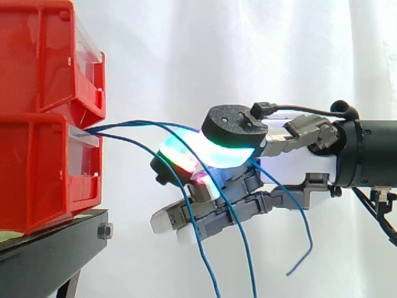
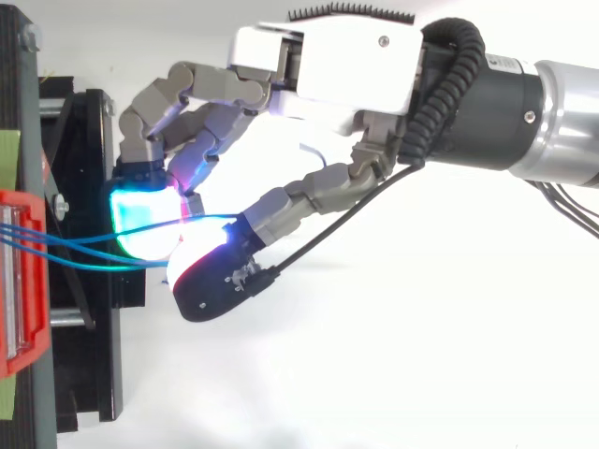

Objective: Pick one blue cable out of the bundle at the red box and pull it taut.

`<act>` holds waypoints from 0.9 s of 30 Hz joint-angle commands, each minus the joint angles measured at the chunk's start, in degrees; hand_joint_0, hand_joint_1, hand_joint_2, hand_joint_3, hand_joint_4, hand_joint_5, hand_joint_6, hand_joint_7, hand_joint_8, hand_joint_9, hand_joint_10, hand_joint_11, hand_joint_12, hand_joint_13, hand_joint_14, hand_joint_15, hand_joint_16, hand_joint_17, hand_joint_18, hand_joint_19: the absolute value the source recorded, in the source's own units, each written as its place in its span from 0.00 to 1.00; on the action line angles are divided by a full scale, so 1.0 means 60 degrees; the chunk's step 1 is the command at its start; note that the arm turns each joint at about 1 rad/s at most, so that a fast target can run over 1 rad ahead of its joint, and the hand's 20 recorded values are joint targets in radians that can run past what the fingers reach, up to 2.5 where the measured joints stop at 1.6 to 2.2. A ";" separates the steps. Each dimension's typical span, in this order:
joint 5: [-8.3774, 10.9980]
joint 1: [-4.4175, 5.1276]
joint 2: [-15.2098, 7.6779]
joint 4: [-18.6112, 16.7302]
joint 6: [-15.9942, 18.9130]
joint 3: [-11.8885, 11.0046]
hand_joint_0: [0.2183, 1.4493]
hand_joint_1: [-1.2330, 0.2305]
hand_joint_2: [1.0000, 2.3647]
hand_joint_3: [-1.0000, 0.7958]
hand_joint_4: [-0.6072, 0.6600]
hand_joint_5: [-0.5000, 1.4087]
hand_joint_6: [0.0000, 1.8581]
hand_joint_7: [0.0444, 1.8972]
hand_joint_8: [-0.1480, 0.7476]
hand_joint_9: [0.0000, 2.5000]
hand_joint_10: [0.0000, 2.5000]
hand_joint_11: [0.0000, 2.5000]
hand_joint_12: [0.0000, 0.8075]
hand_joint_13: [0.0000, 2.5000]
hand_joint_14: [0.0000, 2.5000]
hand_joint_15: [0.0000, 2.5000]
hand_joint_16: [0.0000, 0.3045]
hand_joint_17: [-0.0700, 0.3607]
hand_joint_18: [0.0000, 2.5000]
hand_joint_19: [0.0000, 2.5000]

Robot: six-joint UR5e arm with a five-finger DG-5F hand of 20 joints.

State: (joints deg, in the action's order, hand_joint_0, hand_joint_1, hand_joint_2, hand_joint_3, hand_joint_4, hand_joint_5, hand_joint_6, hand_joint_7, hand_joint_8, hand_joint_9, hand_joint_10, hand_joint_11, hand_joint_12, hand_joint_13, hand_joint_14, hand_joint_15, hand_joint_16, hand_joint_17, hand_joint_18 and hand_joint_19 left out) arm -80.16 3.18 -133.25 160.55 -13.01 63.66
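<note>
Currently, at the left of the side view, two red bins (image 1: 43, 167) are stacked on a black stand (image 1: 49, 248). Thin blue cables (image 1: 133, 144) leave the bins at the seam between the upper and the lower one and run right toward the hand (image 1: 232, 127). One cable (image 1: 142, 121) rises in a shallow arc from the seam and passes under the thumb's glowing pad. It is gently curved, not drawn into a straight line. A lower strand drops away from the bins and crosses in front of the fingers (image 1: 167, 220). Below the hand, loose cable ends hang down, and one curls off to the right under the wrist. The hand is held level, with the thumb on top and the curled fingers beneath. A white curtain (image 1: 248, 49) forms the background. In the top view, the red bin edge (image 2: 19, 318) sits at the far left, with the stand (image 2: 89, 168) just beside it. The cable (image 2: 94, 236) runs right from the bin to the point where a cyan fingertip pad (image 2: 140, 210) meets the thumb (image 2: 220, 281). The fingers are curled and pinch the cable against the thumb. How many strands are inside the pinch cannot be determined. The hand's palm (image 2: 328, 65) and the arm extend to the right edge.
</note>
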 commanded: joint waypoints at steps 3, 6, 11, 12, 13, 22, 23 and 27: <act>0.0000 -0.0003 0.0002 0.0004 0.0000 -0.0004 0.38 0.19 0.00 0.28 0.58 0.16 0.50 0.45 0.58 0.37 0.01 0.43 0.58 0.21 0.00 0.08 0.18 0.45 0.21 0.09; 0.0000 0.0012 0.0002 0.0004 0.0000 -0.0004 0.29 0.20 0.00 0.28 0.59 0.16 0.50 0.44 0.59 0.37 0.00 0.43 0.59 0.20 0.00 0.07 0.18 0.45 0.20 0.10; 0.0000 0.0012 0.0002 -0.0010 0.0000 0.0011 0.22 0.28 0.00 0.28 0.60 0.17 0.49 0.45 0.63 0.39 0.00 0.44 0.61 0.20 0.00 0.07 0.20 0.48 0.20 0.11; 0.0000 0.0012 0.0002 -0.0010 0.0000 0.0011 0.22 0.30 0.00 0.28 0.60 0.17 0.49 0.44 0.63 0.39 0.00 0.43 0.61 0.20 0.00 0.07 0.20 0.48 0.20 0.11; 0.0000 0.0012 0.0002 0.0004 0.0000 -0.0004 0.22 0.32 0.00 0.28 0.60 0.18 0.49 0.45 0.63 0.39 0.00 0.43 0.61 0.20 0.00 0.07 0.20 0.48 0.19 0.11; 0.0015 0.0041 0.0002 -0.0010 0.0000 -0.0004 0.29 0.41 0.00 0.32 0.58 0.19 0.48 0.51 0.61 0.42 0.01 0.44 0.57 0.21 0.00 0.08 0.18 0.44 0.19 0.13; 0.0015 0.0041 0.0002 -0.0010 0.0000 -0.0004 0.29 0.41 0.00 0.33 0.58 0.19 0.48 0.51 0.61 0.42 0.01 0.44 0.57 0.21 0.00 0.08 0.18 0.44 0.19 0.13; 0.0015 0.0041 0.0002 -0.0010 0.0000 -0.0004 0.30 0.40 0.01 0.37 0.57 0.19 0.48 0.52 0.61 0.42 0.01 0.44 0.57 0.21 0.00 0.08 0.18 0.44 0.19 0.13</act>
State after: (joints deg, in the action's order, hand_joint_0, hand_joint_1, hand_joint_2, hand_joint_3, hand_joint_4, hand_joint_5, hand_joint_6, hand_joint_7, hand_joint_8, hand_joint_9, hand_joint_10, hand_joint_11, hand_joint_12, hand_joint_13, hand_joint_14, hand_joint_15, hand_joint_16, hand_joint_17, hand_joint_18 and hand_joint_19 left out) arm -80.07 3.41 -133.25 160.50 -13.01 63.65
